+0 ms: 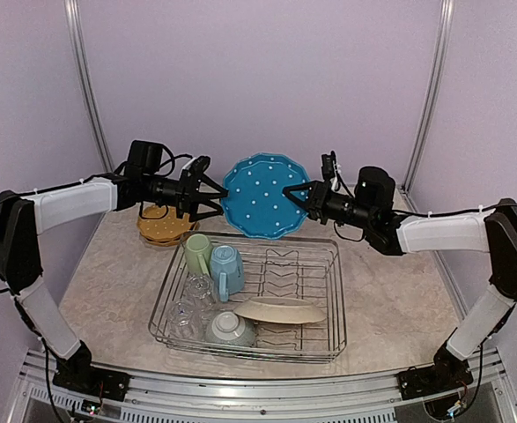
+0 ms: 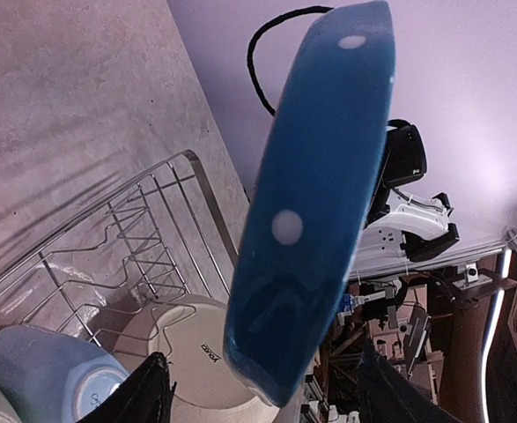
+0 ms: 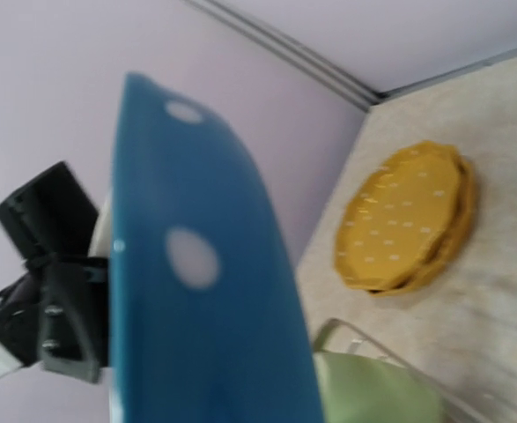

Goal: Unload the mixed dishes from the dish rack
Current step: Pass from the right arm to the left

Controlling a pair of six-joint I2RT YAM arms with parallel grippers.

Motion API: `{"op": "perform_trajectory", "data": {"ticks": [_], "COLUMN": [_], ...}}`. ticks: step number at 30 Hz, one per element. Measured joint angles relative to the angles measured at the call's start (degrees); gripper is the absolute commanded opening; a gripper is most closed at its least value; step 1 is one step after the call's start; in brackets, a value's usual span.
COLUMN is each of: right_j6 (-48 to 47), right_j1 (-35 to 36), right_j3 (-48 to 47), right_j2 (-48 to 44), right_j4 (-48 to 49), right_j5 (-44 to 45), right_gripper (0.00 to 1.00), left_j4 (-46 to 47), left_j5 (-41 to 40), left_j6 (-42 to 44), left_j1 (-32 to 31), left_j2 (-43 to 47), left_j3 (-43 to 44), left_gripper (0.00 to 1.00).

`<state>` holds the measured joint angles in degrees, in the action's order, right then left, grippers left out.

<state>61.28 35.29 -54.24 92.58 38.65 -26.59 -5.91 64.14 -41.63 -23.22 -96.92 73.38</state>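
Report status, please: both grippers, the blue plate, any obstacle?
Right gripper shut on blue dotted plate, right rim; plate aloft near dish rack far edge. Left gripper open, jaws astride left rim. Nothing in the way.

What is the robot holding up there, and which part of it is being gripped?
The blue dotted plate, held upright. The right tool pinches its right rim; the left tool straddles the left rim, jaws open, not clamped.
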Motion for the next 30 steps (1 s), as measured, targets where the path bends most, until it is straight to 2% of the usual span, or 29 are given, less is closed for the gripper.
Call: {"op": "perform_trajectory", "data": {"ticks": [14, 20, 21, 23, 28, 30], "right_j6": [2.8, 5.1, 5.2, 5.2, 3.8, 2.5], "right_j1": [2.2, 2.2, 2.2, 2.2, 2.4, 2.6], "right_j3": [-2.7, -3.0, -3.0, -3.0, -3.0, -3.0], "right_j2": [4.9, 6.2, 6.4, 6.6, 6.4, 5.8], "right_j4": [6.6, 6.7, 6.7, 6.8, 7.8, 7.9], "right_j5": [-1.0, -0.2, -0.2, -0.3, -0.3, 0.1], "right_gripper": [0.0, 0.0, 0.01, 0.15, 0.61, 0.75], "left_j4": [-1.6, -3.1, -3.4, -4.0, -6.6, -7.9], "left_j5": [1.2, -2.3, -2.5, -2.9, -3.8, -4.2], "left_j6": [1.6, 5.1, 5.2, 5.5, 6.1, 6.0], "left_j1": [-1.0, -1.0, -1.0, -0.9, -0.9, -0.5], "left_j2": [-0.6, -1.0, -1.0, -1.0, -1.0, -1.0], "left_j3": [1.7, 1.7, 1.7, 1.7, 2.1, 2.1], "left_gripper": [0.21, 0.0, 0.0, 0.0, 0.0, 0.0]}}
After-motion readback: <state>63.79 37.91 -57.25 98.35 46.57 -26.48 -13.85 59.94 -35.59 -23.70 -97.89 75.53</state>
